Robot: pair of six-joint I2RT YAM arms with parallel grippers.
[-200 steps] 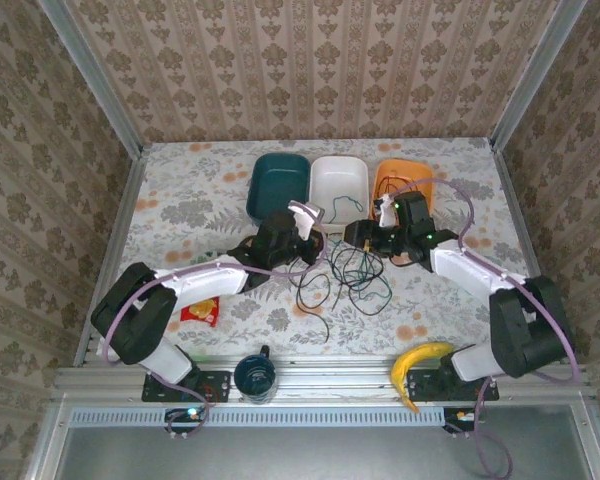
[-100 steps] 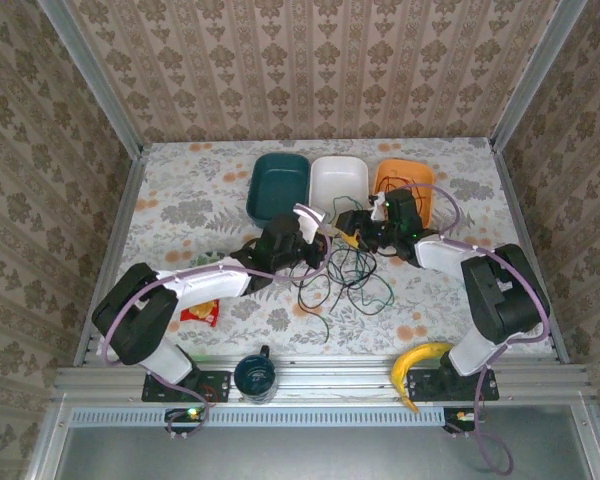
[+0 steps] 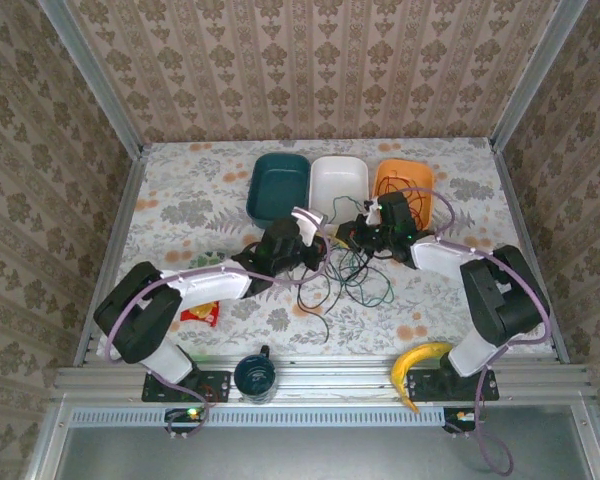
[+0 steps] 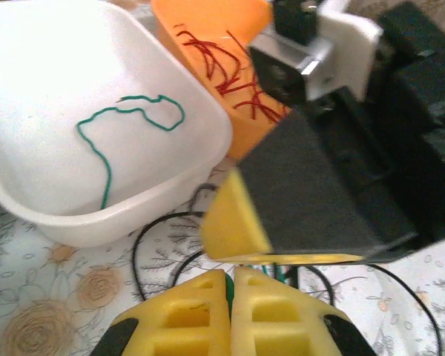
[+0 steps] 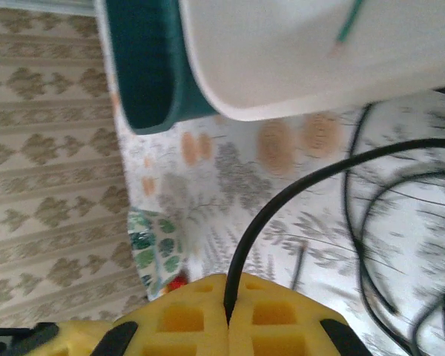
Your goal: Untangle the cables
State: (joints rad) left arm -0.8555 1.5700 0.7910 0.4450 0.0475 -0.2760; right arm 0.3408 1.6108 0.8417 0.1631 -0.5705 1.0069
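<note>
**A:** Where are the cables [image 3: 352, 275]?

**B:** In the overhead view they lie in a loose black and green tangle on the flowered counter [image 3: 180, 200], in the middle of the frame just below the white bin [image 3: 320, 190]. One green cable [image 4: 106, 174] lies alone inside that bin. A clump of red cables [image 4: 222, 63] sits in the orange bin [image 4: 208, 18] at the top of the left wrist view.

**A:** And the right tool [image 5: 228, 293]?

**B:** Its yellow pads are pressed together on a black cable [image 5: 297, 189]. The cable rises from the seam and curves toward the right edge of the frame, with the teal bin [image 5: 144, 67] at upper left.

**A:** The left tool [image 4: 228, 282]?

**B:** It is at bottom centre of its own view with the pads together. A sliver of green wire [image 4: 228, 291] is caught in the seam. The right tool's black body and yellow pad hang just above it.
</note>
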